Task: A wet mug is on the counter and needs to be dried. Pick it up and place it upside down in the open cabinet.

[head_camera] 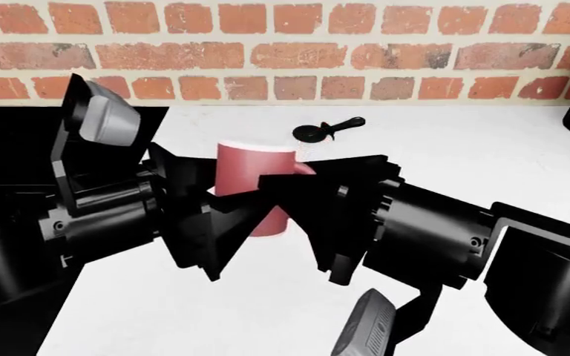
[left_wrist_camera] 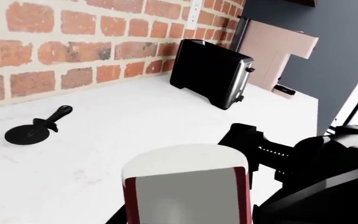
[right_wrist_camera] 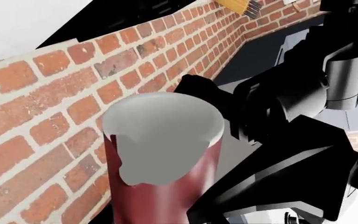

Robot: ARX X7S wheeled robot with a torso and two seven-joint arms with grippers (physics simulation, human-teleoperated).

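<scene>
We had both grippers, left point(head_camera: 201, 222) and right point(head_camera: 300, 196), pinching the mug point(head_camera: 250, 174), mid-counter point(head_camera: 463, 148), utensil point(head_camera: 326, 130) toward the back edge.

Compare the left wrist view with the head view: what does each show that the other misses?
Only the left wrist view shows the whole black toaster standing by the brick wall and the white inside of the mug.

Only the head view shows both grippers at the mug, the left gripper on one side and the right gripper on the other, with the stovetop at the far left.

Both show the red mug, the round-headed black utensil lying near the wall, and the white counter.
</scene>
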